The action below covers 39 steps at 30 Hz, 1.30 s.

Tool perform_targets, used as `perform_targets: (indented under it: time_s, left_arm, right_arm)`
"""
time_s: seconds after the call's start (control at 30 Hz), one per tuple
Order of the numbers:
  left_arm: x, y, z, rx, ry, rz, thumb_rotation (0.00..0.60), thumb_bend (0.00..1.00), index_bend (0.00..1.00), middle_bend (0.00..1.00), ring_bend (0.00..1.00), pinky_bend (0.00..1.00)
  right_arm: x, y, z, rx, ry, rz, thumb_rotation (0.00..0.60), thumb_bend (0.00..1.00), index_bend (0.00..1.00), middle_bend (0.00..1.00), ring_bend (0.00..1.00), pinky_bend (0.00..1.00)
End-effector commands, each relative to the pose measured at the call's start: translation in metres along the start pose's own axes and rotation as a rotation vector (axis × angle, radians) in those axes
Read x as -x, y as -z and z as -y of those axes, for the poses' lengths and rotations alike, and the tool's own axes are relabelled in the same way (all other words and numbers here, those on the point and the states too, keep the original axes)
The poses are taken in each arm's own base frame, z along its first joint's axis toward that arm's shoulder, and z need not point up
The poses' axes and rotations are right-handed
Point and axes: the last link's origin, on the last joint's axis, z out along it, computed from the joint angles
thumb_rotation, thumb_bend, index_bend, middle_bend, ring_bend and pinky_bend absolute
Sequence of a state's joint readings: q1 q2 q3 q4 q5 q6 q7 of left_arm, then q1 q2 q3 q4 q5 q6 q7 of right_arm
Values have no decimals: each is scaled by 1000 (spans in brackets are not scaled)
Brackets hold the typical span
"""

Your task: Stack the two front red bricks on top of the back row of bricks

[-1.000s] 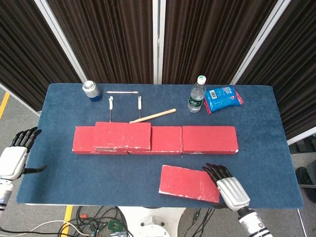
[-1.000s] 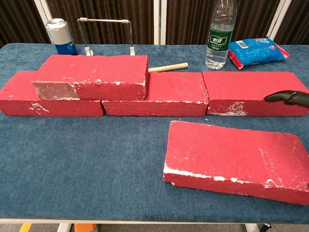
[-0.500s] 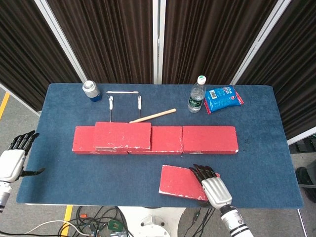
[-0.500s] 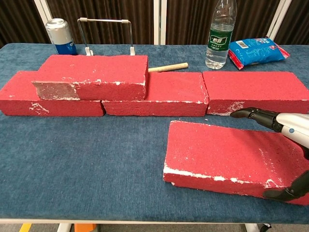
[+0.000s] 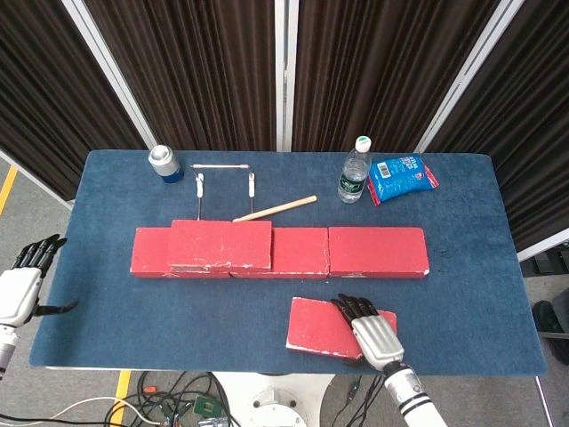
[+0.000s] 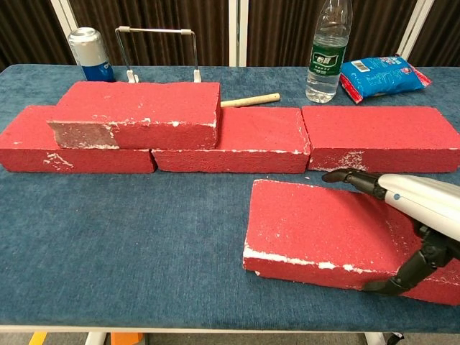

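Observation:
The back row of red bricks (image 5: 378, 251) (image 6: 377, 136) runs across the table's middle. One more red brick (image 5: 220, 245) (image 6: 136, 111) lies stacked on its left part. A single front red brick (image 5: 320, 326) (image 6: 316, 226) lies flat near the table's front edge, right of centre. My right hand (image 5: 370, 327) (image 6: 420, 203) spans its right half: the fingers (image 6: 352, 177) reach over the top to the far edge and the thumb (image 6: 402, 277) sits against the front face. The brick still rests on the cloth. My left hand (image 5: 20, 289) hangs with fingers apart beyond the table's left edge, holding nothing.
Behind the bricks on the blue table (image 5: 462, 294) stand a blue can (image 5: 164, 164) (image 6: 89, 53), a wire stand (image 5: 224, 178) (image 6: 159, 50), a wooden stick (image 5: 274, 208) (image 6: 250, 100), a water bottle (image 5: 354, 171) (image 6: 328, 50) and a blue snack bag (image 5: 402, 176) (image 6: 382, 74).
My right hand has slid left across the front brick; its fingers now reach the far edge and its thumb the front face. My left hand drifted slightly further off the left edge.

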<state>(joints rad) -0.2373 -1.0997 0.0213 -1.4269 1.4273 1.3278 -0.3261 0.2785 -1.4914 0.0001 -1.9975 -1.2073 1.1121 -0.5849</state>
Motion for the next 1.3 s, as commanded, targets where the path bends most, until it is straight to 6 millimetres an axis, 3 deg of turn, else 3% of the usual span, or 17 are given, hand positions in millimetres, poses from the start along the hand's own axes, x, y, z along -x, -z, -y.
perform_targets:
  time_s: [0.03, 0.3, 0.8, 0.97, 1.3]
  left_arm:
    - [1, -1, 1, -2, 13, 6, 600, 0, 6, 0, 0, 0]
    - [2, -1, 3, -9, 26, 17, 600, 0, 6, 0, 0, 0]
    - [5, 0, 4, -10, 32, 25, 600, 0, 7, 0, 0, 0]
    - [7, -1, 4, -10, 27, 32, 600, 0, 7, 0, 0, 0]
    - [7, 0, 5, -15, 34, 33, 600, 0, 7, 0, 0, 0]
  right_arm:
    - [0, -2, 2, -5, -13, -2, 600, 0, 0, 14, 0, 0]
    - [-2, -5, 1, 6, -16, -9, 600, 0, 0, 140, 0, 0]
    - [-3, -7, 0, 15, 4, -7, 600, 0, 0, 100, 35, 0]
    - [-7, -8, -5, 31, -1, 17, 600, 9, 0, 101, 74, 183]
    - [-6, -10, -5, 29, 1, 16, 600, 11, 0, 117, 77, 175]
